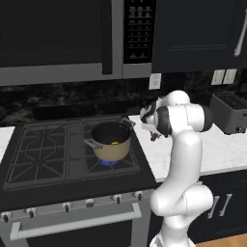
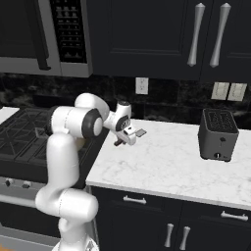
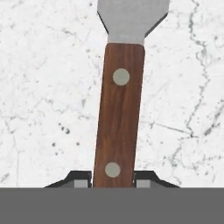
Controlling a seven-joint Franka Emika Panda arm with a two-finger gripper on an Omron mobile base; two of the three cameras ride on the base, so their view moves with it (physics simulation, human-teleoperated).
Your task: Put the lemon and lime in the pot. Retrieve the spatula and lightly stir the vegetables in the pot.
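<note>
Spatula (image 3: 119, 109), with a brown wooden handle set with two pale rivets and a grey metal blade, is seen in the hand view clamped between the two dark fingertips (image 3: 78, 180) of the gripper (image 3: 113, 181). The fingertips are pressed against either side of the handle's lower end, so the gripper is closed on it. Beneath the spatula lies the white marbled counter (image 3: 43, 87). In the right base view the gripper (image 2: 128, 137) is held above the counter (image 2: 166, 162), with the spatula (image 2: 139, 133) jutting out from it, apparently off the surface. The pot (image 1: 111, 141), tan with a dark inside, is seen in the left base view to the gripper's left, on the front right burner of the black stove (image 1: 43, 149), over a blue flame. The lemon (image 1: 115, 143), a small yellow shape, rests inside the pot. A grey toaster (image 2: 217, 134) stands well apart from the gripper, on its right.
</note>
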